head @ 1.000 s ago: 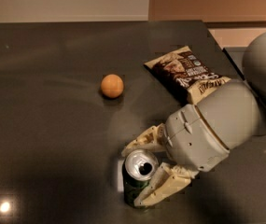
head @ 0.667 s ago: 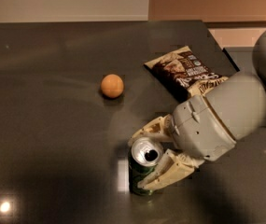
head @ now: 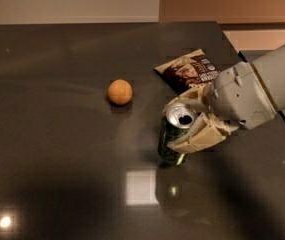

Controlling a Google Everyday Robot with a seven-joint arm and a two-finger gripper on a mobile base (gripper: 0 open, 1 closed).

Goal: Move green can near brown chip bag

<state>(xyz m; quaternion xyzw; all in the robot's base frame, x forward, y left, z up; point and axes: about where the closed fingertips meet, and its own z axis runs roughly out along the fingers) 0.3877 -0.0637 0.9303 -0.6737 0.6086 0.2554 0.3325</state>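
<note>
The green can is dark green with a silver top and open pull-tab hole. It is tilted and held just above the dark table, right of centre. My gripper is shut on the green can, with cream fingers on either side of its top. The brown chip bag lies flat on the table just behind and to the right of the can, partly hidden by my arm.
An orange ball sits on the table to the left of the can and the bag. The table's right edge runs close behind the bag. My grey arm covers the right side.
My gripper has carried the green can up and to the right, away from the front of the table and closer to the brown chip bag. The ball and bag have not moved.
</note>
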